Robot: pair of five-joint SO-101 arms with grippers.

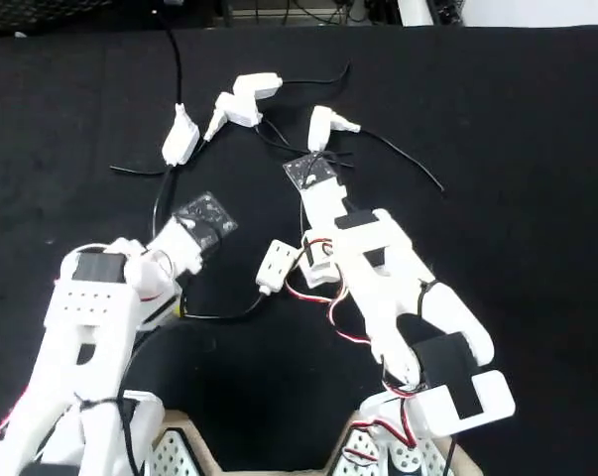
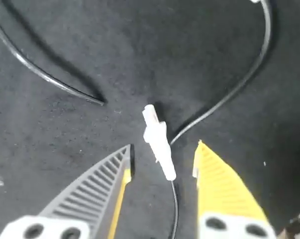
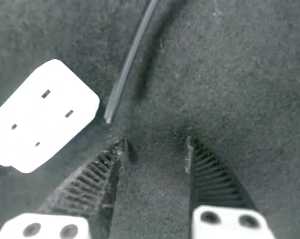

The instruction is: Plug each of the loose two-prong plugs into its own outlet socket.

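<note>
The left hand (image 2: 163,149) is released, its two fingers spread wide just above the black desk (image 2: 65,149). A slim white two-prong plug (image 2: 157,142) lies flat between the fingers and touches neither, its narrow end pointing away from the hand. A thin black cord (image 2: 173,209) runs from its near end back under the hand. A second black cable (image 2: 239,84) curves away just beside the plug.

The right hand (image 3: 154,143) is released too, fingers apart with only desk cloth between them. A white outlet socket (image 3: 43,114) lies face up, slots showing, near one finger but clear of it. The cut end of a grey wire (image 3: 122,79) rests between the socket and the gap of the fingers.

In the high view the left arm (image 1: 100,307) fills the lower left of the frame and the right arm (image 1: 378,278) the lower centre. Both point toward the upper middle, where three white pieces (image 1: 244,99) lie close together among black cords. Whether each is a plug or a socket cannot be told. A fourth white block (image 1: 276,266) sits at mid-frame between the arms, just beside the right arm.
</note>
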